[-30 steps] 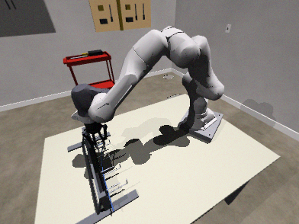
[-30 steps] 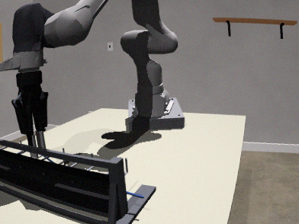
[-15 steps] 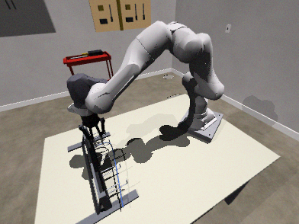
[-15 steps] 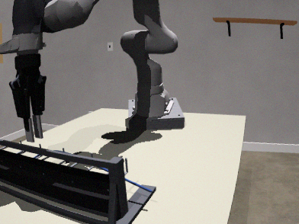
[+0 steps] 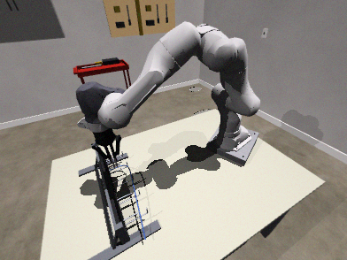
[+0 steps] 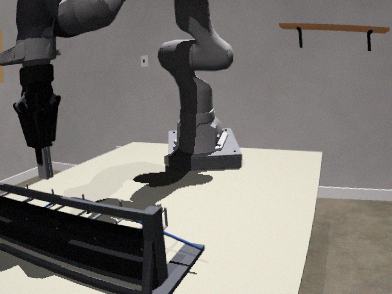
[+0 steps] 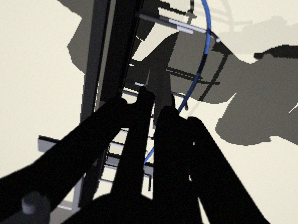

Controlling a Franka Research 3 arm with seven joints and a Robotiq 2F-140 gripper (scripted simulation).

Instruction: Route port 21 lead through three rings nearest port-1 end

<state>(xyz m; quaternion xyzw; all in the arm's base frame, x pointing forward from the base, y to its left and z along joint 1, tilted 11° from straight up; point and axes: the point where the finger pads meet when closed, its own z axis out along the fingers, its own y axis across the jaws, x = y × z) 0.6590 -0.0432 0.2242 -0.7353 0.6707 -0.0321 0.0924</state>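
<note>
The dark rack with its patch panel stands on the table at the left; it also shows in the exterior view. The blue lead runs along the rack's front among the wire rings, and its end shows near the rack's foot. My gripper hangs just above the rack's far end, with its fingers together and nothing between them. In the wrist view the fingers stand closed above the rack, and the blue lead curves below and beyond them, apart from the fingertips.
The robot's base is bolted at the table's far right. A red cart stands on the floor behind the table. The rack's near foot lies close to the table's front edge.
</note>
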